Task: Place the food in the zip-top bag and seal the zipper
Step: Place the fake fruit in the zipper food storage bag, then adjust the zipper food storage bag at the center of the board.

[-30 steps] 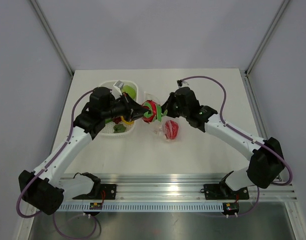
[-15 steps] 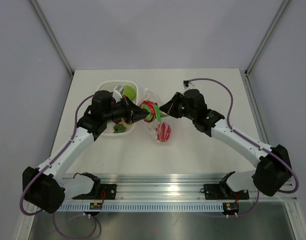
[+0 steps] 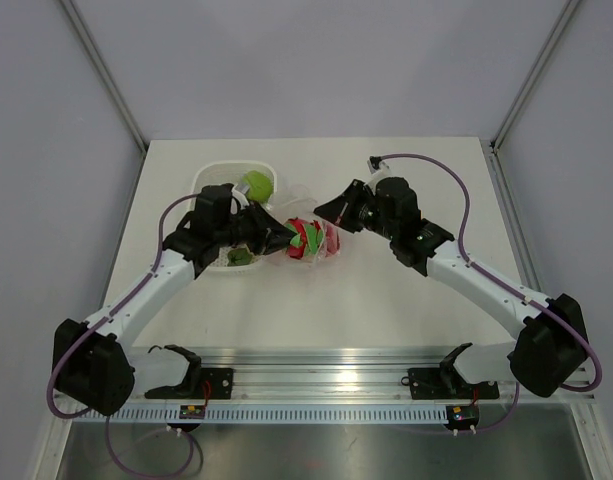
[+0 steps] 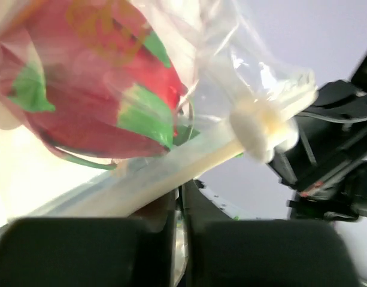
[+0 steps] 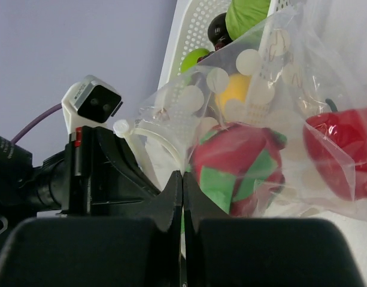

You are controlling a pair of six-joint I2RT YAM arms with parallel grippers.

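Top external: pale table [image 3: 386, 300] between grey walls [image 3: 316, 70]. At centre, left gripper [image 3: 284, 235] and right gripper [image 3: 328, 211] each pinch the zip-top bag [image 3: 321, 242].

My right gripper [image 5: 182, 179] has its jaws pressed together on the crinkly edge of the zip-top bag [image 5: 171, 110]. Through the plastic I see a red-and-green fruit [image 5: 237, 170] just above me and a red piece [image 5: 342, 146] to its right. Behind stands a white basket [image 5: 192, 24] holding green pieces [image 5: 249, 15].

nothing legible; the orange print [image 4: 99, 24] on the zip-top bag [image 4: 222, 54] is blurred.
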